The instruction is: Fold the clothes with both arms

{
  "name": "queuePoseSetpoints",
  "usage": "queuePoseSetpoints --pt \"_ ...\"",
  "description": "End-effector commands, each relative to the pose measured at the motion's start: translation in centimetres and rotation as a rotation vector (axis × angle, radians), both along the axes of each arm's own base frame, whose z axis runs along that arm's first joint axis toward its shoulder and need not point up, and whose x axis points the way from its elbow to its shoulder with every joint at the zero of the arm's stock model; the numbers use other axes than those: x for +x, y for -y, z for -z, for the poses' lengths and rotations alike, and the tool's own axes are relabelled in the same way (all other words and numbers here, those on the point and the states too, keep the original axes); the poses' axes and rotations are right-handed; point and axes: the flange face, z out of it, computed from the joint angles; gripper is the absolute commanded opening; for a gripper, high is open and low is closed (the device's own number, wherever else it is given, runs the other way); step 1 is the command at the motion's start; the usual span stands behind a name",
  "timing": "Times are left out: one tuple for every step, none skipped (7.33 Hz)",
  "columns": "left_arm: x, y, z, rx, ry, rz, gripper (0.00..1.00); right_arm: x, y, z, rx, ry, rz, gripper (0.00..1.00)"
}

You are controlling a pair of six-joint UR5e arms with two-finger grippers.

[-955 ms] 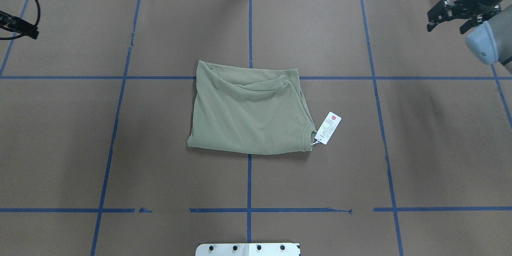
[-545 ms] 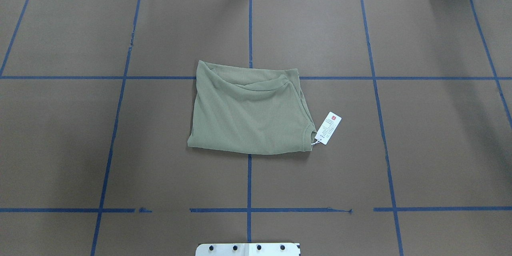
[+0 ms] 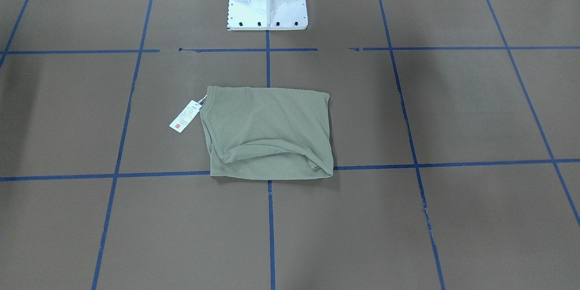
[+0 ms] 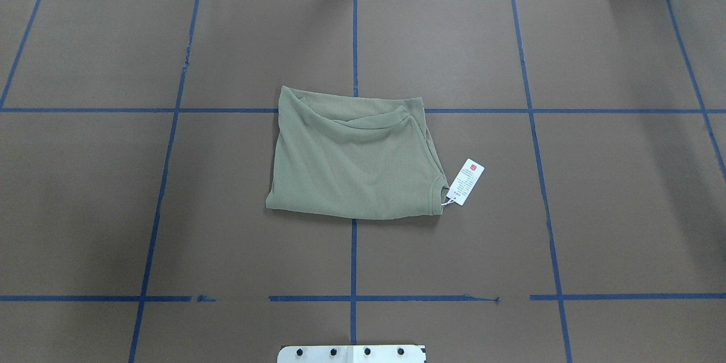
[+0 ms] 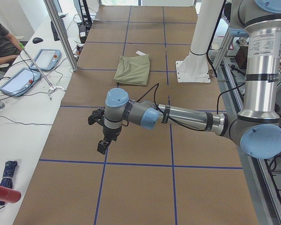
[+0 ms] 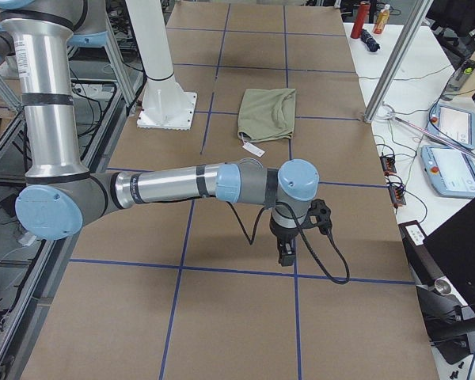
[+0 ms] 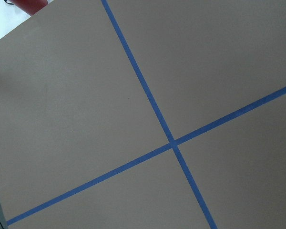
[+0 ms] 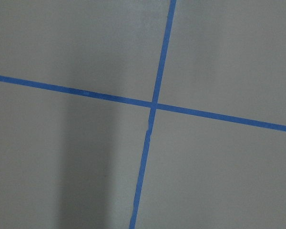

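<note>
The olive-green shirt [image 4: 351, 164] lies folded into a rough rectangle at the table's middle [image 3: 267, 131], with nothing touching it. Its white hang tag [image 4: 465, 181] lies on the brown paper beside the collar corner. Neither arm shows in the overhead or front-facing views. The left arm [image 5: 187, 117] stretches out over the table's left end, far from the shirt [image 5: 133, 70], its gripper [image 5: 102, 145] pointing down at bare paper. The right arm [image 6: 166, 186] does the same at the right end, gripper [image 6: 285, 252] down. Both grippers are open. Both wrist views show taped paper.
The white pedestal base [image 3: 267, 4] stands just behind the shirt. Blue tape lines [image 4: 354, 261] grid the brown paper. A side bench holds tablets [image 5: 44, 58] and cables, with a person [image 5: 0, 42] seated there. A metal post [image 5: 61, 33] rises at the table edge.
A second ago both grippers showed at the overhead view's far left and right edges; they have since moved outward and left that view. The shirt and tag have not moved.
</note>
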Motion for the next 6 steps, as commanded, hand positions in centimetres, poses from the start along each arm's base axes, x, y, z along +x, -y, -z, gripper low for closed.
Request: queuePoseSetpoints --pt "-0.9 -1.0 -2.5 -0.038 0.026 0.017 1.00 -0.1 -2.1 -1.9 -0.054 0.008 -0.018 1.00" --pt "-1.4 -2.0 -5.0 -0.068 0.043 0.016 1.00 -0.1 -2.3 -2.4 -0.066 0.009 -0.019 1.00" --pt "-1.5 -2.7 -5.7 -0.088 0.034 0.019 1.00 -0.2 -3.3 -3.4 -0.087 0.008 -0.019 1.00" --pt "-1.4 -3.4 -6.4 -0.115 0.019 0.016 1.00 -0.2 -3.5 -3.6 -0.092 0.007 -0.019 1.00" --pt "-1.5 -3.6 -6.7 -0.131 0.013 0.020 1.00 -0.3 -3.4 -3.5 -0.113 0.002 -0.043 1.00" --pt "-1.6 -3.8 -6.3 -0.159 -0.040 0.020 1.00 -0.5 -3.4 -3.9 -0.135 0.000 -0.055 1.00"
